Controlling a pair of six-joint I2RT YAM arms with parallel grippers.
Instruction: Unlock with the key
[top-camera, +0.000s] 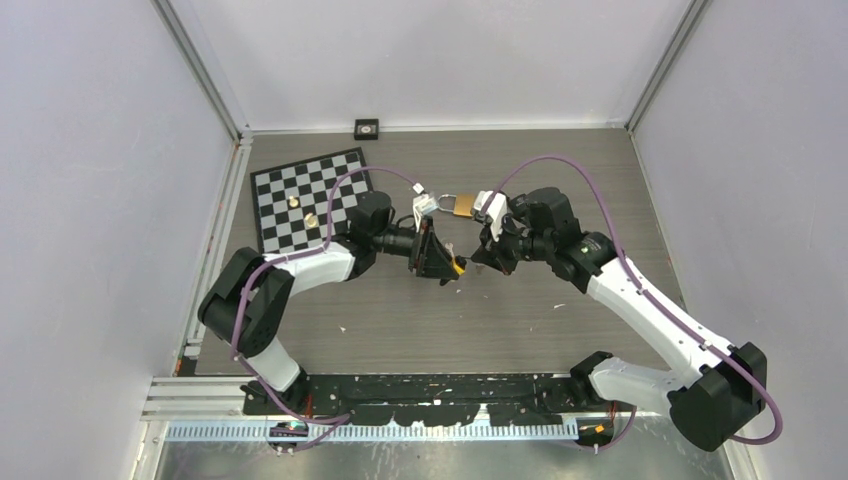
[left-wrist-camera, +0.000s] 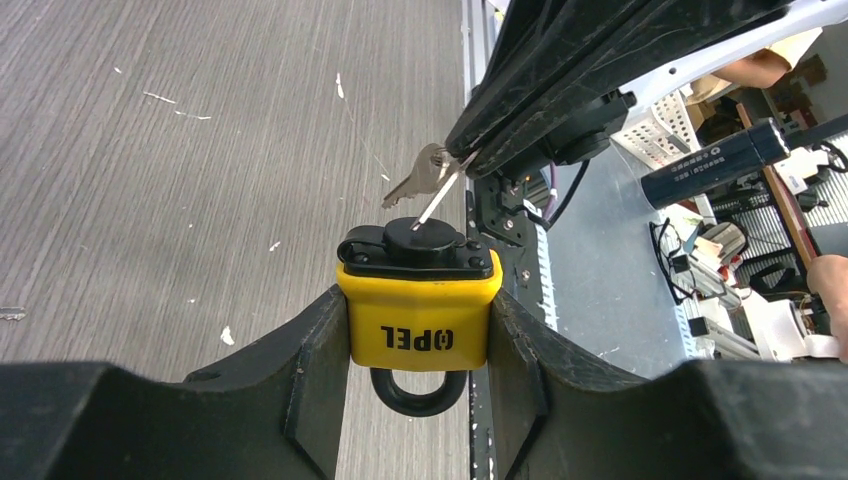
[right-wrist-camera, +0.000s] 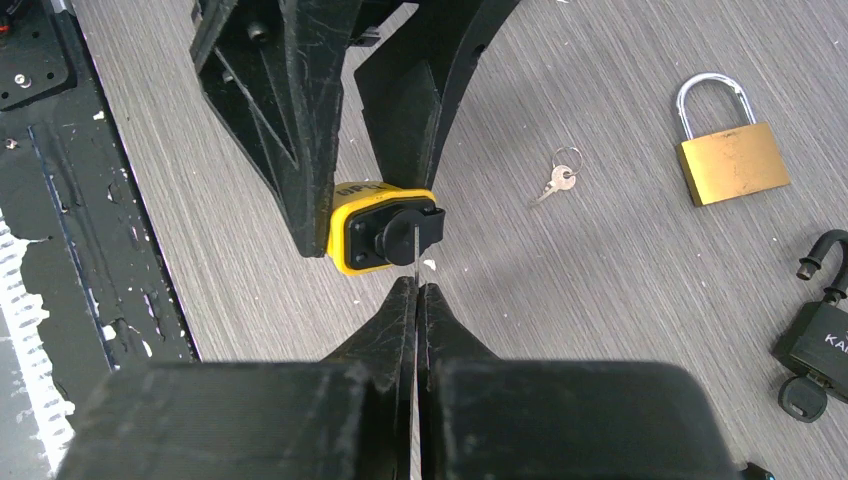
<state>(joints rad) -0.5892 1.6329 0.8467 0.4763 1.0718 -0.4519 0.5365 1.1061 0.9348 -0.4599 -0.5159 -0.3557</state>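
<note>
Two tools meet mid-desk: key at keyway

L tool (top-camera: 438, 258) grips yellow padlock (left-wrist-camera: 418, 325) by its sides, over desk (right-wrist-camera: 600, 300). Shackle points toward L wrist; black keyway end faces R arm. R tool (right-wrist-camera: 416, 295) is closed on key (left-wrist-camera: 437, 200). Blade tip touches round black keyway cap; insertion depth can't be told. Brass lock (right-wrist-camera: 732, 160), black lock (right-wrist-camera: 825, 340) & spare keys (right-wrist-camera: 558, 180) lie on desk.

Grey wood-grain table (top-camera: 500, 320), pale walls (top-camera: 440, 60)
</note>
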